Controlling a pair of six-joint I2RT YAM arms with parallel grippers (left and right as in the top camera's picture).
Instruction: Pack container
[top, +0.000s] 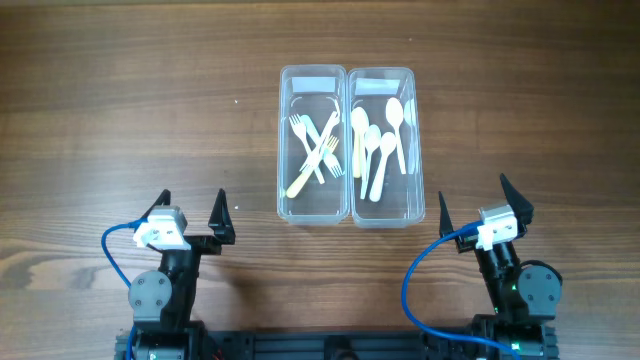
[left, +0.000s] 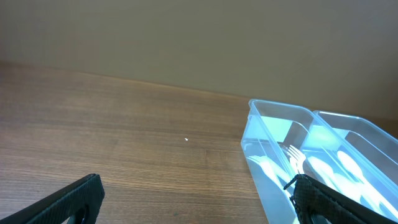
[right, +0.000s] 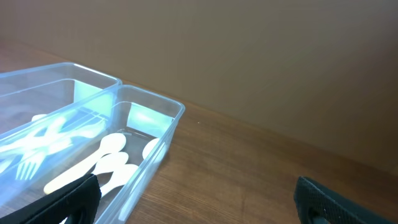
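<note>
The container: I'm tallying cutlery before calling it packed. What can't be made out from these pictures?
- Overhead: the forks in the container lie crossed and overlapping, so their count is unsure.
- Overhead: the spoons also overlap and are too small to count surely.
- Left wrist: the container's near end is cut off by the bottom and right edges.
- Right wrist: the forks' tub runs off the left edge.

Soft, even light falls from above on the wooden table (top: 120, 100), bright in the overhead view with only a faint shadow beside the container (top: 348, 200). In both wrist views the plastic glows pale blue with white glare on its end walls, and the dark fingers (left: 68, 202) at the bottom edge look soft
</note>
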